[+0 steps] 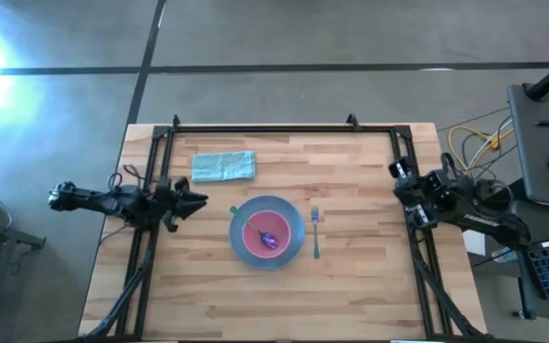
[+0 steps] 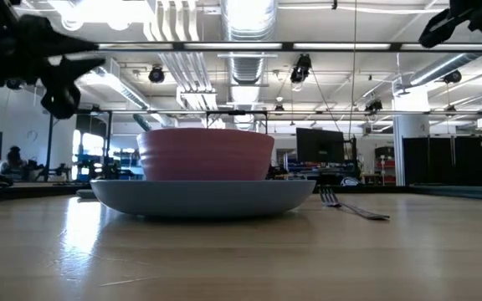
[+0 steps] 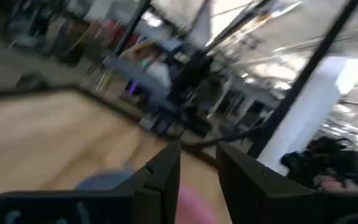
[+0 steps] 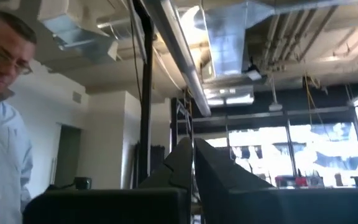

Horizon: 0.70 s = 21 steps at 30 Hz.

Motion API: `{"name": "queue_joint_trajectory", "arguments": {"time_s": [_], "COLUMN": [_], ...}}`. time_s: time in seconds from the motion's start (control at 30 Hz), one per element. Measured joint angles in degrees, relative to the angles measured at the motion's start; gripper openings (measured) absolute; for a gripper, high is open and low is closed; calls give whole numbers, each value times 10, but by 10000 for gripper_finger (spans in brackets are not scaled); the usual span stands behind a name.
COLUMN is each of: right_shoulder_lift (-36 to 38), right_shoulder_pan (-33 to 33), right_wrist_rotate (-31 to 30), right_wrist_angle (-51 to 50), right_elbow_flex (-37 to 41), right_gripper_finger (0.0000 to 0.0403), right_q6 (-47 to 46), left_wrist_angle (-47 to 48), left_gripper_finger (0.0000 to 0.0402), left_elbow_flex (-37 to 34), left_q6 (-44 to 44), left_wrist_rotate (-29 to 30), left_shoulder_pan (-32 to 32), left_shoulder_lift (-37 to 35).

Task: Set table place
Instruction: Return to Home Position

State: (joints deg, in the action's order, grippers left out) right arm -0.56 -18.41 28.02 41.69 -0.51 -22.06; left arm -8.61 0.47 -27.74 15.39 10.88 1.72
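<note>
Nearest the low camera is bare table (image 2: 241, 259). Next comes the blue plate (image 2: 199, 198), with the pink bowl (image 2: 206, 155) seated squarely in it. The fork (image 2: 354, 207) lies flat on the wood just beside the plate, apart from its rim, on the right arm's side. Its long axis runs front to back, with the tines pointing away from the low camera. Seen from above, the spoon (image 1: 271, 238) rests in the bowl, purple head down and handle slanting out toward the left arm's side.

The left gripper (image 1: 201, 200) hangs near the plate with its tips pointing at it, touching nothing. Its fingers are narrowly apart and empty (the left wrist view shows a clear gap). The right gripper (image 1: 400, 174) sits by the right-hand rail, well apart from the fork, fingers closed together on nothing. Farther back, a teal cloth (image 1: 224, 166) lies near the far rail, away from the setting.

Assessment: the setting looks complete, and only the retreat remains. The plate lies straight ahead of the left gripper, which is the nearer arm. It should therefore back out along its own axis, away from the spoon handle.
</note>
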Motion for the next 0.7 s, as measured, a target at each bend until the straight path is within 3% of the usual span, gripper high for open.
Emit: {"name": "queue_joint_trajectory", "arguments": {"time_s": [0.17, 0.43, 0.7], "right_shoulder_lift": [0, -3, -4], "right_shoulder_pan": [0, 0, 0], "right_wrist_rotate": [0, -1, -1], "right_wrist_angle": [-68, -229, -325], "right_elbow_flex": [0, 0, 0], "right_gripper_finger": [9, 9, 9], "right_q6": [-4, 15, 13], "left_wrist_angle": [53, 54, 54], "left_gripper_finger": [89, 89, 89], "left_elbow_flex": [0, 0, 0], "left_q6": [-41, 97, 102], "left_wrist_rotate": [31, 36, 37], "left_shoulder_pan": [0, 0, 0], "left_shoulder_lift": [10, 36, 58]}}
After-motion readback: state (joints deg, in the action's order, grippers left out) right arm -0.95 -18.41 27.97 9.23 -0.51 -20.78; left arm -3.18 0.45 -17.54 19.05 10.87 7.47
